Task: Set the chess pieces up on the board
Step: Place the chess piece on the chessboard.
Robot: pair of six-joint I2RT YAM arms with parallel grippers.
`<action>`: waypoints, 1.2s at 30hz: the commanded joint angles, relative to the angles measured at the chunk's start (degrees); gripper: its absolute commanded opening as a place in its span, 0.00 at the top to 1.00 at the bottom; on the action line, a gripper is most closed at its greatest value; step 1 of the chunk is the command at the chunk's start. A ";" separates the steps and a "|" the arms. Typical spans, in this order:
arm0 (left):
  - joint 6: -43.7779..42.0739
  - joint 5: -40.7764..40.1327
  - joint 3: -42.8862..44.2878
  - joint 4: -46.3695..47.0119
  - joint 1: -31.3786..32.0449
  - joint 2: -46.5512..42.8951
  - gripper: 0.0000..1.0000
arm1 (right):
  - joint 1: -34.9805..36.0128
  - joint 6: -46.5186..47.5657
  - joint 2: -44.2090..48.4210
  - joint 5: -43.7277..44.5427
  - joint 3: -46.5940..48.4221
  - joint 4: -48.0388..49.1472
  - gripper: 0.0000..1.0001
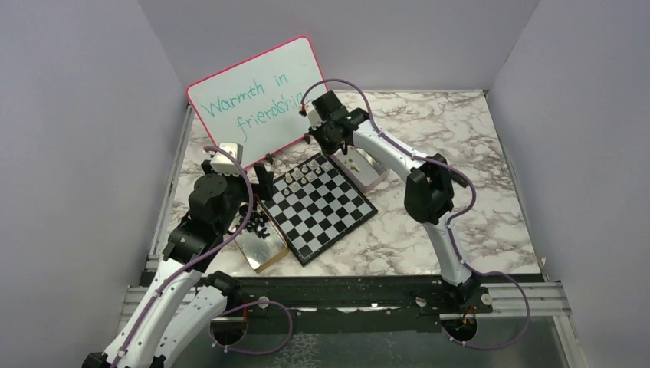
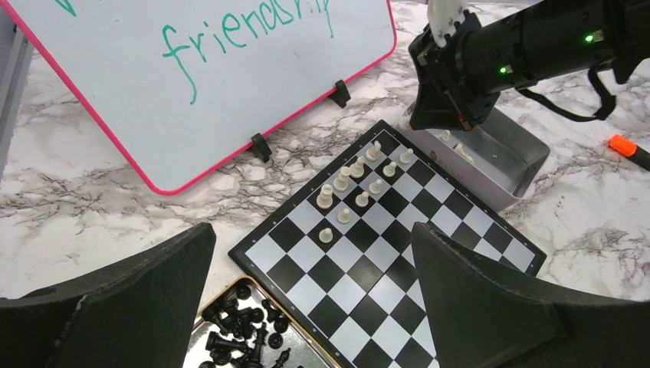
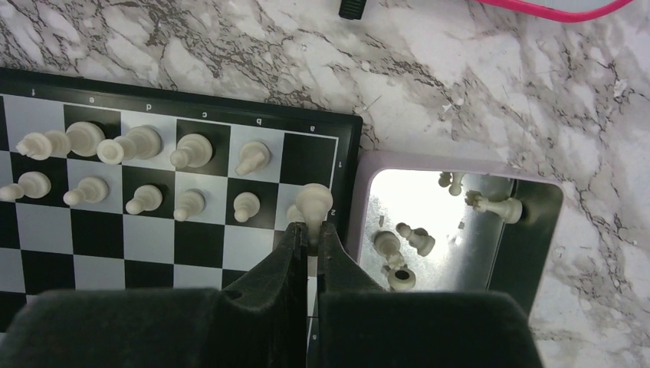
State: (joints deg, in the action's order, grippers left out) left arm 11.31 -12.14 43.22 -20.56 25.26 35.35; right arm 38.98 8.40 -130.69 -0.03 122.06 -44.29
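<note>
Cream pawn (image 3: 316, 203) | over board (image 3: 153, 86) corner square beside tin (image 3: 536, 253) | your right gripper (image 3: 310, 234) pinches it under the head | tiny, light, slick, likely topples easily: grip low on stem | left gripper (image 2: 313, 261) spread wide

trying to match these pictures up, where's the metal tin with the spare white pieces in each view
Top external: metal tin near centre, beside the chessboard's far right side, under the right arm.
Left wrist: tin upper right, partly behind the right arm.
Right wrist: tin right of centre, beside the white piece pinched by the right gripper.
Shared landmark: the chessboard corner next to the tin.
</note>
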 commanded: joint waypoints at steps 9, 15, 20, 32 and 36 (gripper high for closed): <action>-0.08 0.39 -0.65 2.21 -0.78 -0.96 0.01 | 0.79 2.48 -8.45 0.87 8.19 -3.36 0.88; -0.46 0.77 -1.03 2.76 -0.91 -1.26 0.01 | 1.01 1.94 -9.19 0.64 8.77 -3.31 0.87; -0.41 0.97 -1.12 2.77 -0.91 -1.29 0.01 | 1.12 1.79 -10.27 0.34 9.00 -3.85 0.85; -0.75 0.51 -1.30 2.80 -0.91 -1.34 0.01 | 1.18 1.70 -11.07 0.31 9.65 -4.23 0.79; -0.76 0.71 -1.30 2.80 -0.91 -1.17 0.01 | 1.18 1.79 -11.10 0.30 9.60 -4.05 0.76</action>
State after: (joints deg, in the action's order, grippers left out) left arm 11.29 -12.01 42.59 -19.35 24.71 34.65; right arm 39.81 10.02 -140.70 -0.03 130.04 -46.83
